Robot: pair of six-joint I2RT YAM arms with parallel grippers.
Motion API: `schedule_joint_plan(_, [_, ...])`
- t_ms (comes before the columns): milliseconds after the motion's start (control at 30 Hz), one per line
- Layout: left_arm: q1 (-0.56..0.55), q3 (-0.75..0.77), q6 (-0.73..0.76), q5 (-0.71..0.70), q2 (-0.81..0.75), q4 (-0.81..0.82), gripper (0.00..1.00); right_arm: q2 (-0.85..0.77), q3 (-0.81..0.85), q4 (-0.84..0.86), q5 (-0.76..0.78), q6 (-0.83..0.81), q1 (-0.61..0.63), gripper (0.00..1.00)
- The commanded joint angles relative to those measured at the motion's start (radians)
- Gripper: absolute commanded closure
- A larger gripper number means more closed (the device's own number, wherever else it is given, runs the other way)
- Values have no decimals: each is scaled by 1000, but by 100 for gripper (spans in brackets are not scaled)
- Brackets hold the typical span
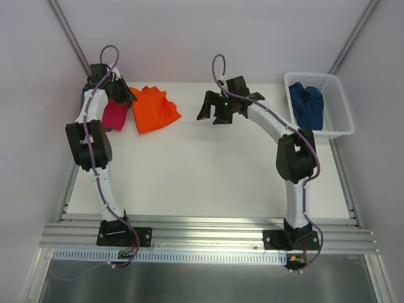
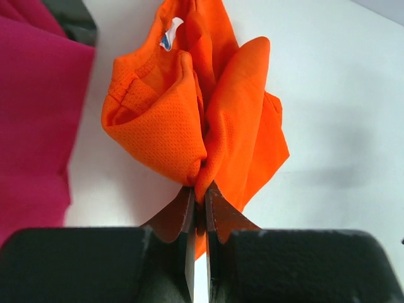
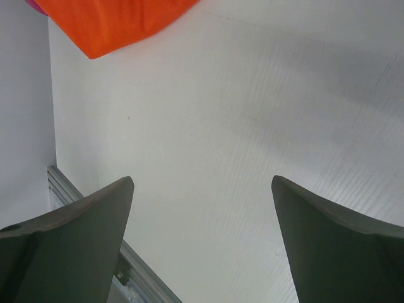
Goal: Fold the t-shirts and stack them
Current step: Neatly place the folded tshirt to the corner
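The orange t-shirt (image 1: 153,110) lies bunched at the table's back left. My left gripper (image 1: 128,96) is shut on a pinch of it; in the left wrist view the jaws (image 2: 201,188) clamp a fold of the orange cloth (image 2: 189,107). The magenta t-shirt (image 1: 115,115) lies beside it on the left, partly under my left arm, and shows in the left wrist view (image 2: 31,120). A dark blue t-shirt (image 1: 306,104) lies in the white basket. My right gripper (image 1: 213,111) is open and empty over bare table (image 3: 202,189); the orange shirt's edge (image 3: 107,22) shows at its top left. A dark grey shirt is partly in view under the magenta one.
The white lattice basket (image 1: 338,101) stands at the back right corner. Aluminium rails (image 1: 208,230) run along the table's near edge, and one (image 3: 126,265) runs at the side. Grey walls close in on the left, back and right.
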Motion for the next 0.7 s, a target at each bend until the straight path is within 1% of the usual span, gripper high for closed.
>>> schedule_joint_plan(0, [42,82,71,-69,-61,-16,100,-68,14,29,-8,14,6,4])
schedule_joint_plan(233, [99,147,93,-117,-55,-20,100,-71,-6,33,-10,19,6,4])
schedule_joint_plan(400, [125,156,96,-174,-70,-19,100,-65,-4,33,-10,22,7,4])
schedule_joint_plan(667, [133,225,122,-288,-60,-7,100,-63,3,36,-7,23,14,4])
